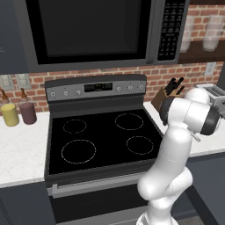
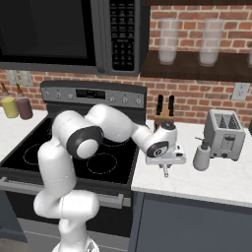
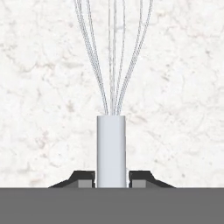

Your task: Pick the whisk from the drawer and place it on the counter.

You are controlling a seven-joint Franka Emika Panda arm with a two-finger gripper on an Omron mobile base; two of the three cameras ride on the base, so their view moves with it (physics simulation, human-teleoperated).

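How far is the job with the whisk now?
Done: the whisk is out of the drawer, clamped by its handle in the gripper. In hand: the gripper hangs over the white counter, near the soap dispenser. Left: lower the whisk onto the counter and release it.

The whisk (image 3: 112,131) had thin shiny metal wires and a smooth matt pale handle. The table (image 3: 43,87) was white veined stone. The stovetop (image 1: 101,140) was glossy black glass.
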